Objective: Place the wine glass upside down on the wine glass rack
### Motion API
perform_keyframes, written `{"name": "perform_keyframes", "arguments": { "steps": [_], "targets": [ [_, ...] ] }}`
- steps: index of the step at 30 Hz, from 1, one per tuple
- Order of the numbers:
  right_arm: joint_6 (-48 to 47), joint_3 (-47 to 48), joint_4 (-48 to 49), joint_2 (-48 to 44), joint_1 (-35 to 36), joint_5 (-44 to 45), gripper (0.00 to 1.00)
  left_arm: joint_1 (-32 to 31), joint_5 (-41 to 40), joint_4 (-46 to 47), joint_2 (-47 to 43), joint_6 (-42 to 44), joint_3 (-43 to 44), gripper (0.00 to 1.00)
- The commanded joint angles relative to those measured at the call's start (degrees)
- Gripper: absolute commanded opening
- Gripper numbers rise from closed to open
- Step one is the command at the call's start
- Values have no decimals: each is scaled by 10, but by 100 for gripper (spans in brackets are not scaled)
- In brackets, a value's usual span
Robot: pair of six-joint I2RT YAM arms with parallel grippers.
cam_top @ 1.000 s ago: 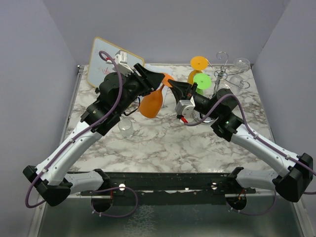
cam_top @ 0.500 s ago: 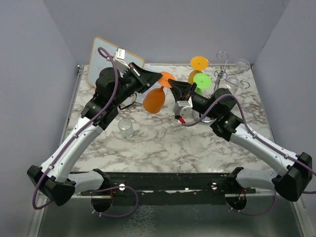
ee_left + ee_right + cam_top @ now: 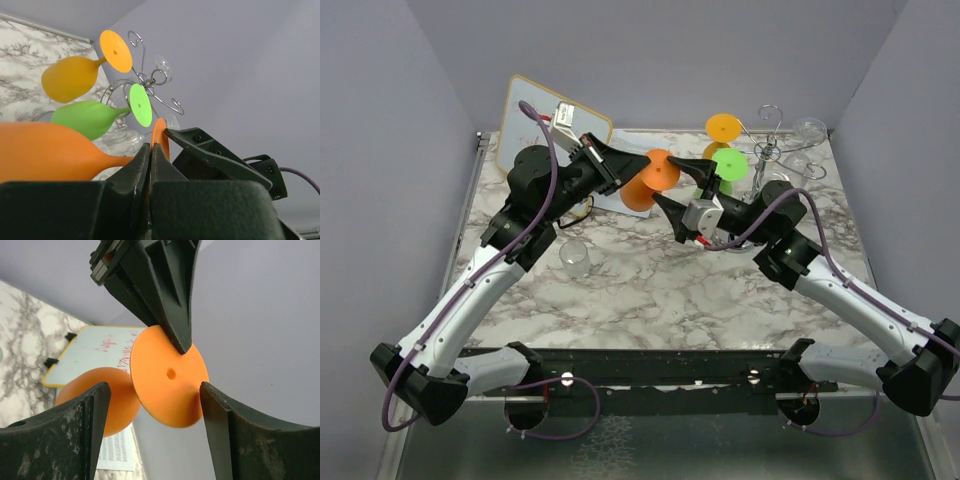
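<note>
Pinching the stem of the orange wine glass (image 3: 638, 196) right behind its round foot, the left gripper (image 3: 640, 168) has its jaws pressed tight together. The glass is up off the table (image 3: 650, 290), held upside down. In the left wrist view the bowl runs off to the left of the jaws and the foot sticks up just past the tips.

The right gripper (image 3: 665, 180) faces it head-on with its jaws spread wide, one on each side of the foot. Its wrist view shows a gap on the left side only.

The wine glass rack (image 3: 772, 150) stands beyond the right gripper, at the back right of the table, apart from the held glass. A yellow-orange glass (image 3: 722, 128) and a green glass (image 3: 728, 163) already hang on it. The green one is nearest, sitting between the open jaws and the rack's pole. A clear glass (image 3: 810, 128) hangs on the far side.

A whiteboard (image 3: 525, 120) leans behind the left jaws, and a small clear glass (image 3: 575, 258) stands on the table below them.
</note>
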Motion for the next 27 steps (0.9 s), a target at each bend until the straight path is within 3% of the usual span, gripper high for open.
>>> {"name": "perform_keyframes", "arguments": {
  "steps": [1, 4, 12, 16, 20, 27],
  "targets": [
    [140, 34, -39, -48, 3, -37, 78, -1, -41, 26, -42, 32, -18, 0],
    [302, 75, -44, -50, 3, -2, 80, -1, -57, 26, -53, 43, -24, 0],
    [649, 300, -251, 81, 3, 132, 80, -1, -73, 27, -70, 53, -33, 0],
    [726, 400, -356, 149, 2, 140, 80, -1, -78, 26, -77, 57, -34, 0],
    [772, 432, -389, 169, -4, 87, 77, -1, -80, 25, -84, 56, -37, 0],
    [819, 388, -367, 145, -28, -12, 52, -1, -81, 22, -95, 55, -39, 0]
  ]
}}
